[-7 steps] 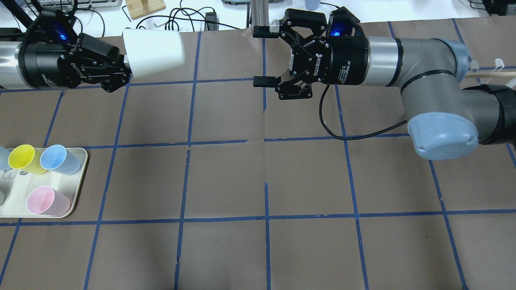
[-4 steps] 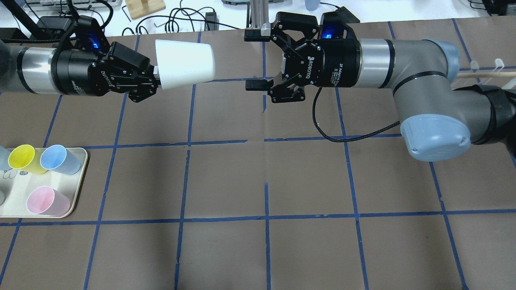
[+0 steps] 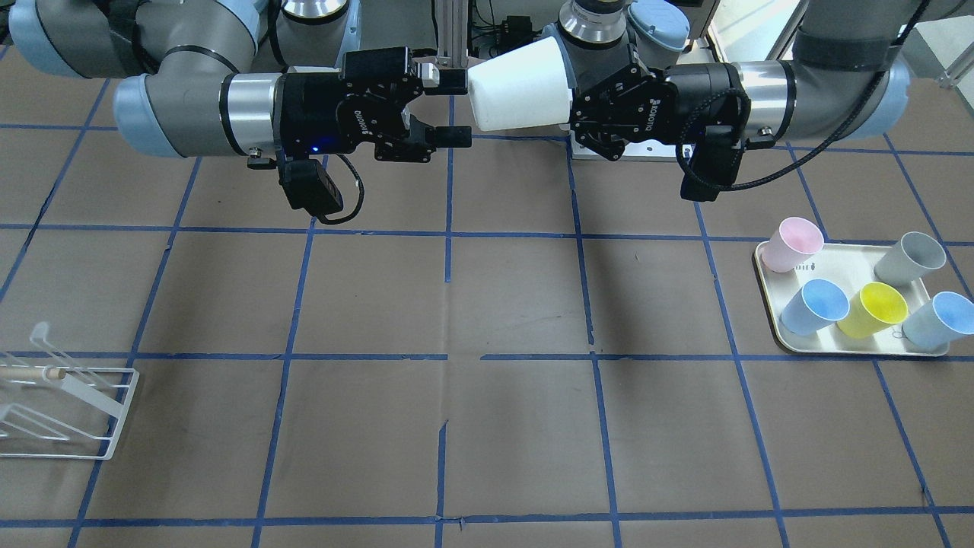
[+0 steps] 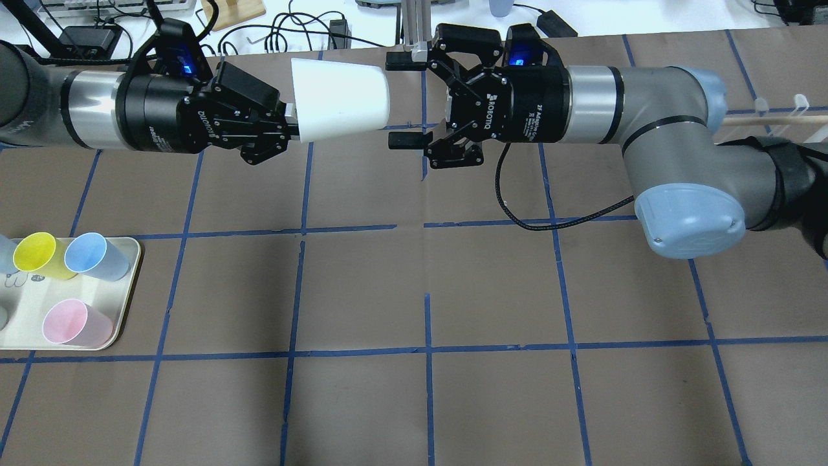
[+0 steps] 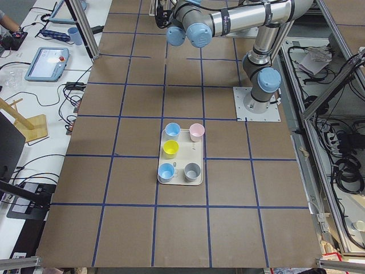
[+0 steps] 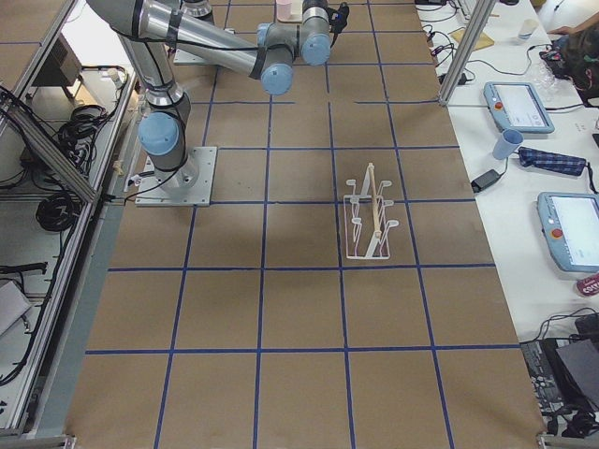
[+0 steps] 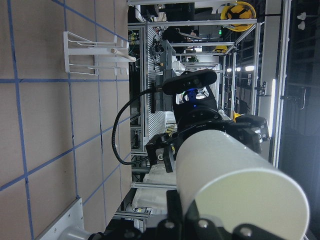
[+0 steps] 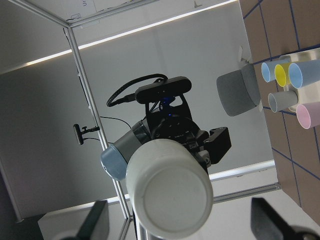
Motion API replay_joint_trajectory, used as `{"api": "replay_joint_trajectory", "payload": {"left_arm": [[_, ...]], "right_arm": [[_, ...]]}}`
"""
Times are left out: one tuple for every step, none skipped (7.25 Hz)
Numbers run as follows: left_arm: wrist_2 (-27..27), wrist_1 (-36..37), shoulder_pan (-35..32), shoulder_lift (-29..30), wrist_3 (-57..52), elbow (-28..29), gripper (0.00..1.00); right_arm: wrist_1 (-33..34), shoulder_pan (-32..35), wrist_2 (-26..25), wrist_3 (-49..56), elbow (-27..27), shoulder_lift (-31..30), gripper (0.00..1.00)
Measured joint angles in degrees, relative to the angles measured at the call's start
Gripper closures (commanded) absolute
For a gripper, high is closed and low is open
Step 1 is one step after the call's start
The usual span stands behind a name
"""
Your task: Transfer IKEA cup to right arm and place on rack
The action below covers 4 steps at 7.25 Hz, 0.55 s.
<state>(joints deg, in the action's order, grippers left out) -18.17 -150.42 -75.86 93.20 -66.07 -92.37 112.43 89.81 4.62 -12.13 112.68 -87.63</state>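
Note:
The IKEA cup (image 4: pixel 339 97), near-white and tapered, is held level above the table's far side, with its base pointing at the right arm. My left gripper (image 4: pixel 289 127) is shut on the cup's rim. My right gripper (image 4: pixel 396 102) is open and its fingertips (image 4: pixel 402 139) sit just at the cup's base, one on each side. The front view shows the cup (image 3: pixel 517 84) between the left gripper (image 3: pixel 574 114) and the right gripper (image 3: pixel 455 108). The cup looks large in both wrist views (image 7: pixel 240 190) (image 8: pixel 170 190). The white wire rack (image 3: pixel 61 411) (image 6: pixel 372 220) stands at the table's right end.
A beige tray (image 4: pixel 123 304) at the left holds pink (image 4: pixel 68 321), yellow (image 4: pixel 37 252) and blue (image 4: pixel 90 254) cups; the front view also shows a grey one (image 3: pixel 909 256). Cables and a wooden stand lie beyond the table's far edge.
My left arm has carried the cup to the right, toward the right gripper. My right gripper has moved a little left, so its open fingertips now flank the cup's base.

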Motion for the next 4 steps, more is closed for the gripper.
{"api": "replay_joint_trajectory", "payload": {"left_arm": [[0.54, 0.07, -0.73, -0.08, 0.37, -0.04, 1.0], [0.77, 0.15, -1.06, -0.06, 0.57, -0.07, 1.0], [0.98, 0.27, -1.24, 0.01, 0.64, -0.18, 1.0], [1.41, 0.43, -1.36, 0.08, 0.67, -0.39, 1.0]], "right_arm": [[-0.01, 0.23, 0.55, -0.33, -0.08, 0.0, 0.0], [-0.01, 0.67, 0.84, -0.61, -0.16, -0.01, 0.02], [-0.01, 1.06, 0.93, -1.28, -0.22, -0.07, 0.09], [-0.01, 1.23, 0.93, -2.35, -0.24, -0.12, 0.14]]}}
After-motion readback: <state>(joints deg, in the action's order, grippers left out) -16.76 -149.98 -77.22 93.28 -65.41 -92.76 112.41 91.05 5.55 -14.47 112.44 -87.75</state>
